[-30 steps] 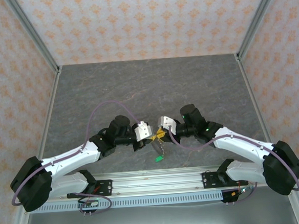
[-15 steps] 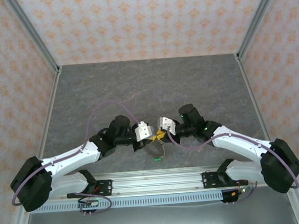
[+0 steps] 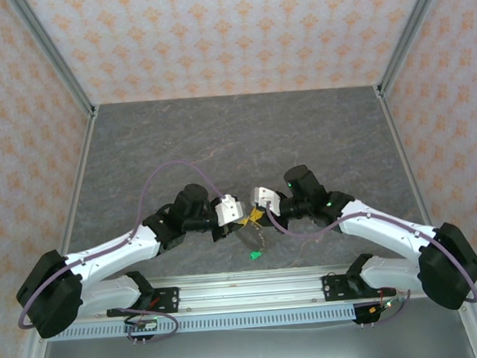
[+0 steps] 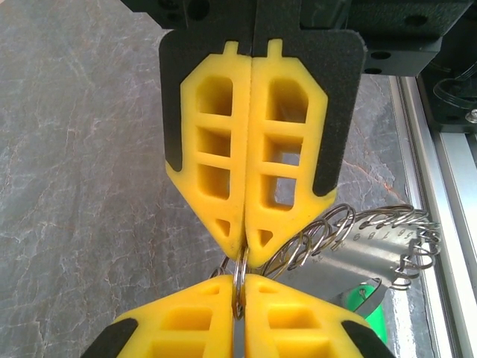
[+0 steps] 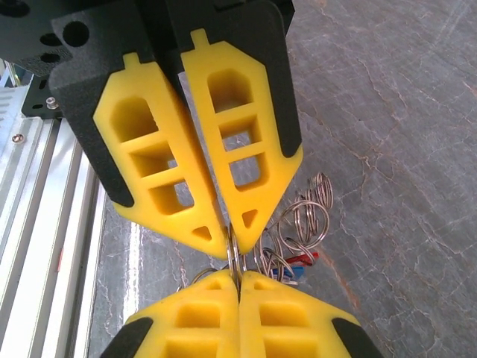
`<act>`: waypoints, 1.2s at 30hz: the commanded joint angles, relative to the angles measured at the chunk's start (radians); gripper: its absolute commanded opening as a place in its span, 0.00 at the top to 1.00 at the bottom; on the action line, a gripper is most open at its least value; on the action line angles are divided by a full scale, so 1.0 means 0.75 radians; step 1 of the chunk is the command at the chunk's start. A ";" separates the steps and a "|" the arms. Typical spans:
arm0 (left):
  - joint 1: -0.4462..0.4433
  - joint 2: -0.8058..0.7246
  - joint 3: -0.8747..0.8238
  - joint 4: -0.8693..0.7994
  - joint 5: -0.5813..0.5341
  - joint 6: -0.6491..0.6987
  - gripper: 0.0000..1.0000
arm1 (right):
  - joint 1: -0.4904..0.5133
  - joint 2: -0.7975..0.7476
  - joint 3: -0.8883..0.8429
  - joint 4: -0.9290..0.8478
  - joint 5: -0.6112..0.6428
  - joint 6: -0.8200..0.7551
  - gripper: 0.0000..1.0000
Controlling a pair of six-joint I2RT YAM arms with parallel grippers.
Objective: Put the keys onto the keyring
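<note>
The left arm (image 3: 117, 255) lies low over the table (image 3: 219, 139). Its elbow is out to the left, its forearm runs inward, and its wrist is level and points right. The left gripper (image 3: 245, 221) is pinched together at the tips on the thin wire of the keyring (image 4: 238, 274), with a slim gap between its fingers further back. Just below and beside the tips hang small rings (image 4: 320, 239), a metal tag (image 4: 350, 261) and the keys (image 5: 298, 259), including a green key (image 3: 254, 254) lowest of all. The right gripper (image 3: 257, 215) meets the left tip to tip, its jaws fully closed on the same wire. The right arm (image 3: 385, 232) mirrors the left, with its wrist pointing left.
</note>
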 commanded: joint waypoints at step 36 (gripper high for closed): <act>0.000 -0.026 0.022 0.142 0.010 -0.009 1.00 | 0.028 -0.141 -0.014 0.038 0.118 0.175 0.88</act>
